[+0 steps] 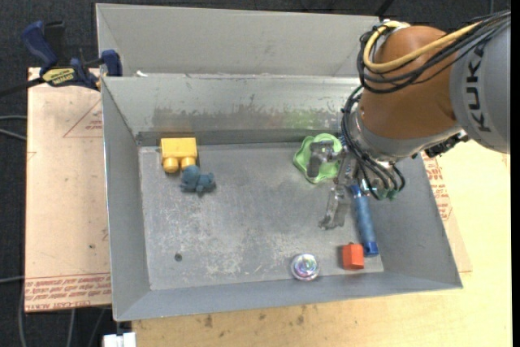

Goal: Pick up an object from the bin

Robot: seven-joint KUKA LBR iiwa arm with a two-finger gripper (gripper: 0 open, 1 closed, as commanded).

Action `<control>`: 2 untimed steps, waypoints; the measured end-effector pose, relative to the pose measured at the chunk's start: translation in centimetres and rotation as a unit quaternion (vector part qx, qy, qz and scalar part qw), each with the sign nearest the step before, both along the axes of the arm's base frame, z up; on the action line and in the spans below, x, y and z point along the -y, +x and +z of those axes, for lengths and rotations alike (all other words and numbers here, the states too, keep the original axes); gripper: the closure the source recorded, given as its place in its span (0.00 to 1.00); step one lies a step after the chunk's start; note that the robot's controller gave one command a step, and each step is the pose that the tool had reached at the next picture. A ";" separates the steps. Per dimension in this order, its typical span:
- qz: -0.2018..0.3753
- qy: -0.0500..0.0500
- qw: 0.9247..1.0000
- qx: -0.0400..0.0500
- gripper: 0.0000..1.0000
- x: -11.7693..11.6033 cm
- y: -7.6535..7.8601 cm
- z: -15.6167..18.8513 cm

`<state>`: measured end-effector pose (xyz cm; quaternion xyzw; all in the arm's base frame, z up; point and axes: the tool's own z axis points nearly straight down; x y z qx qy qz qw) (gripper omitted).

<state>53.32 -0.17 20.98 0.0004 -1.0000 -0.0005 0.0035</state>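
Inspector: Orange wrist cover (406,85) stands uppermost, over the right part of the bin (122,199). Below it the hand (331,217) hangs low above the bare floor, right of centre. State of the hand?

Clerk: I cannot tell whether it is apart or together, as the wrist and cables mask it. Nothing is seen clamped in it.

Inspector: Nearest articles?

Clerk: A blue pen (363,223) lies just beside the hand on its right, running near to far. A green ring-shaped piece (315,157) lies just beyond the hand by the far wall, partly under the wrist. An orange-red block (352,256) sits at the pen's near end. A shiny round disc (305,266) rests left of that block by the near wall. Whether the hand touches the pen, I cannot tell.

Inspector: Remainder?

Clerk: A yellow block (179,152) lies far left, with a blue-grey crumpled lump (197,182) just beside it on the near side. Both are well apart from the hand.

Inspector: Progress against the task?

Clerk: Early, in my judgement. The arm is inside the bin and the hand is down at working height, so the approach looks made. No article is lifted; every one lies on the floor. Left to do: close on one article, most likely the pen or the green piece given their nearness, then raise it clear of the bin walls.
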 end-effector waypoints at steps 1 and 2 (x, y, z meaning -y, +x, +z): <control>0.238 0.001 0.971 0.002 0.00 2.1 -2.1 -14.2; 0.402 -0.001 0.916 0.008 0.00 8.3 -4.8 -13.1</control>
